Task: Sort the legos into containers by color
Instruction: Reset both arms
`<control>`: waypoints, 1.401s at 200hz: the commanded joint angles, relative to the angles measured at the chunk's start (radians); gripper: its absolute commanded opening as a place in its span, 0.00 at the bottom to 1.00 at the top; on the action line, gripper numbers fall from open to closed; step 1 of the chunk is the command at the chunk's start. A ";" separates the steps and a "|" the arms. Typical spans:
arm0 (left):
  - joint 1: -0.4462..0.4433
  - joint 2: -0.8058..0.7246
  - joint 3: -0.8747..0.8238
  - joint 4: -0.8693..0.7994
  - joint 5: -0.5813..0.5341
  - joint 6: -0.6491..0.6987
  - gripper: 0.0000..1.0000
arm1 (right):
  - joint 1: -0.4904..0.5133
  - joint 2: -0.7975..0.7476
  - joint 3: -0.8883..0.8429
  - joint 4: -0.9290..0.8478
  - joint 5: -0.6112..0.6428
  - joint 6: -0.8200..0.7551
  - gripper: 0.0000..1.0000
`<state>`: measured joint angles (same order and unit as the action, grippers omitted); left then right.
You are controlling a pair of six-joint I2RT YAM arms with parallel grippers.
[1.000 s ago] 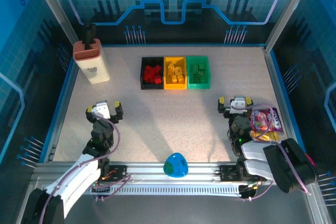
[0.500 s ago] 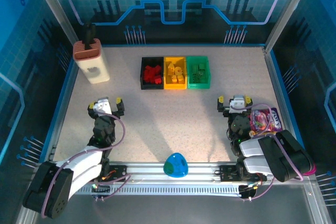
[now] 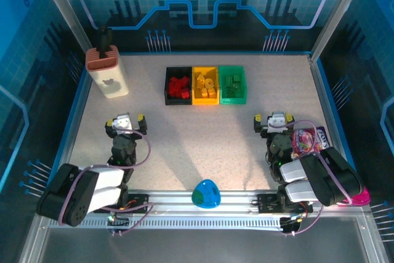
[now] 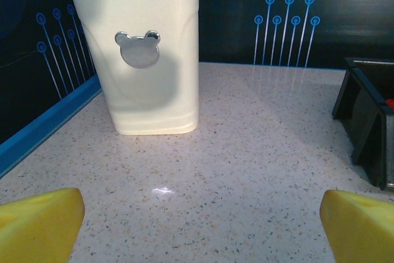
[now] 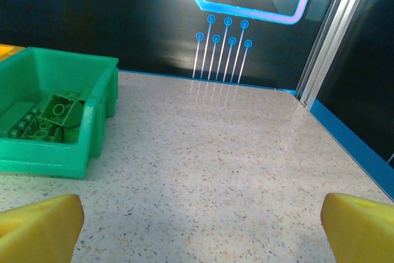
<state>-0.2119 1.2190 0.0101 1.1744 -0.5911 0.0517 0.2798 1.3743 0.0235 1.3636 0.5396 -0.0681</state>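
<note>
Left gripper jaws wide, empty, lower left; right gripper jaws wide, empty, lower right | legos grouped by colour inside containers, upper centre, well apart from both grippers

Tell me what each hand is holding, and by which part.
Nothing is held. The left hand and the right hand both stand open over bare table, yellow fingers wide apart with nothing between them.
</note>
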 commanded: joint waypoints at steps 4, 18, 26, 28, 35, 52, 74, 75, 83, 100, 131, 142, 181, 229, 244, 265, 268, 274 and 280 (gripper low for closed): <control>0.011 0.080 0.005 0.192 0.015 0.028 0.99 | -0.061 0.054 0.039 0.060 -0.023 0.056 1.00; 0.011 0.112 0.011 0.221 0.015 0.036 0.99 | -0.091 0.103 0.058 0.061 -0.028 0.093 1.00; 0.012 0.116 0.016 0.219 0.018 0.037 0.99 | -0.099 0.111 0.064 0.060 -0.043 0.089 1.00; 0.012 0.118 0.015 0.221 0.020 0.037 0.99 | -0.100 0.111 0.064 0.061 -0.046 0.090 1.00; 0.012 0.125 0.017 0.227 0.016 0.038 0.99 | -0.099 0.109 0.061 0.060 -0.048 0.089 1.00; 0.014 0.129 0.020 0.228 0.023 0.039 0.99 | -0.104 0.108 0.059 0.060 -0.054 0.096 1.00; 0.016 0.144 0.031 0.227 0.035 0.044 0.99 | -0.106 0.109 0.061 0.060 -0.064 0.093 1.00; 0.016 0.145 0.032 0.228 0.036 0.045 0.99 | -0.106 0.110 0.060 0.060 -0.065 0.092 1.00; 0.017 0.154 0.038 0.228 0.042 0.046 0.99 | -0.105 0.112 0.063 0.060 -0.076 0.088 1.00; 0.018 0.170 0.051 0.228 0.066 0.048 0.99 | -0.105 0.124 0.072 0.060 -0.125 0.062 1.00; 0.040 0.267 0.099 0.228 0.213 0.042 0.99 | -0.086 0.162 0.092 0.060 -0.221 -0.002 1.00; 0.041 0.300 0.116 0.228 0.207 0.042 0.99 | -0.076 0.214 0.114 0.063 -0.261 -0.035 1.00; 0.041 0.379 0.146 0.228 0.325 0.088 0.99 | -0.045 0.232 0.136 0.060 -0.216 -0.063 1.00; 0.046 0.386 0.146 0.228 0.369 0.097 0.99 | -0.057 0.240 0.166 0.035 -0.194 -0.052 1.00; 0.051 0.391 0.148 0.227 0.378 0.095 0.99 | -0.077 0.203 0.216 -0.111 -0.175 -0.013 1.00; 0.058 0.396 0.152 0.228 0.393 0.094 0.99 | -0.159 0.170 0.360 -0.440 -0.234 0.082 1.00; 0.058 0.396 0.152 0.228 0.393 0.093 0.99 | -0.181 0.163 0.359 -0.445 -0.265 0.097 1.00; 0.059 0.396 0.152 0.228 0.395 0.093 0.99 | -0.206 0.159 0.344 -0.429 -0.296 0.114 1.00; 0.059 0.396 0.152 0.228 0.395 0.092 0.99 | -0.199 0.163 0.342 -0.417 -0.283 0.108 0.99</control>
<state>-0.1646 1.6047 0.1432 1.3678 -0.2333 0.1345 0.1436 1.5734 0.3389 1.1000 0.3069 -0.0429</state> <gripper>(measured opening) 0.992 0.996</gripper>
